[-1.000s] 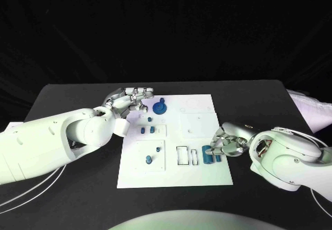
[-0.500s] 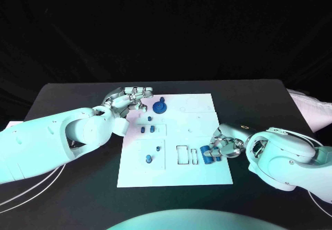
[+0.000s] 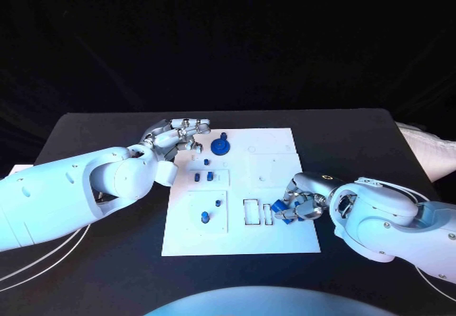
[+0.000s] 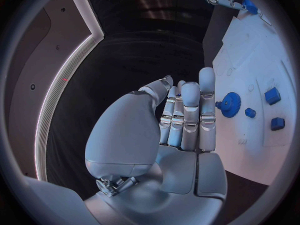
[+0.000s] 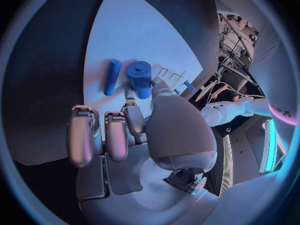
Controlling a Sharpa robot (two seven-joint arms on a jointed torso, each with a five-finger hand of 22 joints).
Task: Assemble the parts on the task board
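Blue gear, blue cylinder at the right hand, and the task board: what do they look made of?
Blue gear: likely moulded or printed plastic; uniform matte blue, no metallic glint.
Blue cylinder, pinched by the right hand: same matte blue, probably plastic.
Task board: flat white plate, matte; plastic or painted sheet, cannot tell which.

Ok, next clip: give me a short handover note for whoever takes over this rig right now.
Left hand: holds nothing, fingers together, at the task board's far left corner beside the blue gear.
Right hand: pinches a thick blue cylinder at the board's right edge; a thin blue peg lies loose beside it.
Done: the gear looks seated, and small blue pieces sit in the left-hand panels.
Left: place the cylinder and peg; the white slots look unfilled.
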